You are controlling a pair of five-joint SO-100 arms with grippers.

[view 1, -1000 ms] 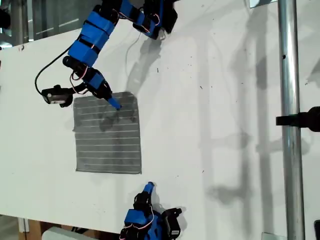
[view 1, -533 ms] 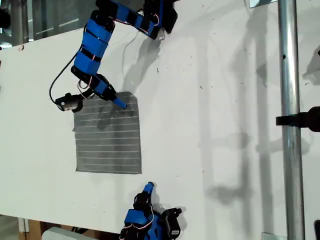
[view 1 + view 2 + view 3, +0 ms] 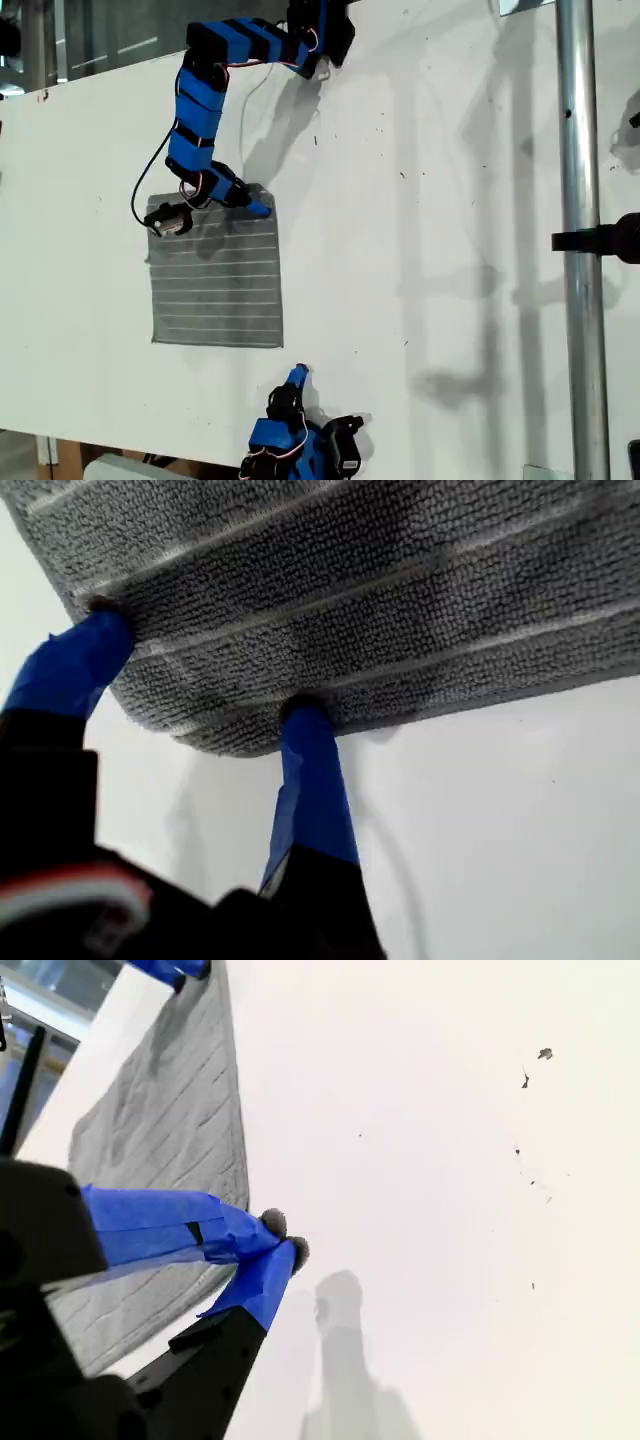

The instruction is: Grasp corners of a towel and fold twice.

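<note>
Straddling a far corner [image 3: 200,730] of the towel [image 3: 215,275], my first tool [image 3: 200,680] is open; my second tool [image 3: 280,1240], closed and empty, waits by the near edge.

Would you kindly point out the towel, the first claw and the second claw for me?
towel [image 3: 215,285]: exterior view, middle of the striped grey cloth.
my first claw [image 3: 205,680]: first wrist view, midway between its fingertips at the towel's edge.
my second claw [image 3: 282,1237]: second wrist view, midway between its fingertips.

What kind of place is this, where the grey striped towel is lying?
Likely a robotics lab or workshop bench. A plain white table holds only the towel, two blue arms are mounted at its edges, and a metal pole with a clamp stands at the exterior view's right.
</note>
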